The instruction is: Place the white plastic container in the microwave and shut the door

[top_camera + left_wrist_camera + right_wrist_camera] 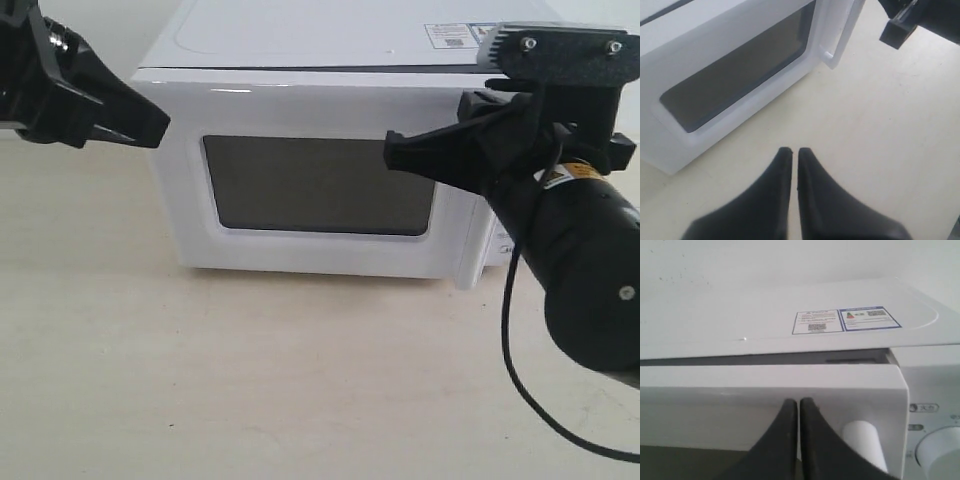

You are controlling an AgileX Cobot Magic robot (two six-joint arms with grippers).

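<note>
Looks almost finished: right fingers [788, 415] pinched together at the door [715, 390], dark gap just beyond; left fingers [781, 162] pinched too, apart from the microwave [670, 70]; no container in sight.

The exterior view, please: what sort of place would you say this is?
Probably a robot test bench staged as a kitchen counter, not a real kitchen: a white microwave stands on a pale table, with the black left gripper and right gripper hovering before it.
</note>
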